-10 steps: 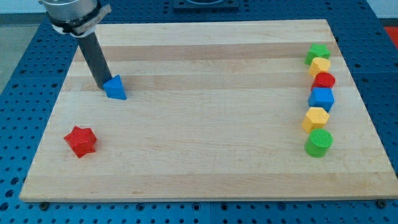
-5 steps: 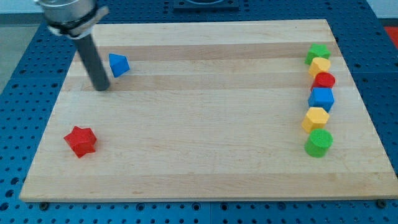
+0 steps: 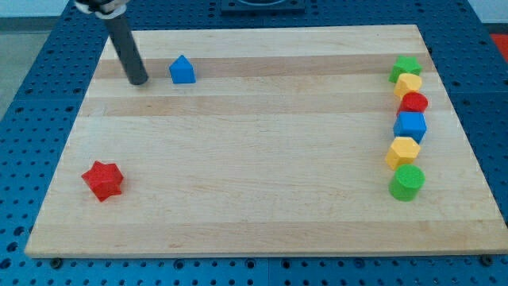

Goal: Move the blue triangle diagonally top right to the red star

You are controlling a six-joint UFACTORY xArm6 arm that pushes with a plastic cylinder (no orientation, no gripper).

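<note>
Tip (image 3: pixel 139 81) apparently stands apart, left of blue triangle (image 3: pixel 182 70).

One camera is watching me, and it is looking down at the wooden board (image 3: pixel 262 159) from above and from the side of the view's bottom edge, tilting forward so the far edge is appearing narrower than the near one. It is sitting far enough back that the whole board is fitting in, with blue perforated table (image 3: pixel 24 159) showing around it. My rod is entering from the view's top left, my tip (image 3: pixel 139 82) resting there.
</note>
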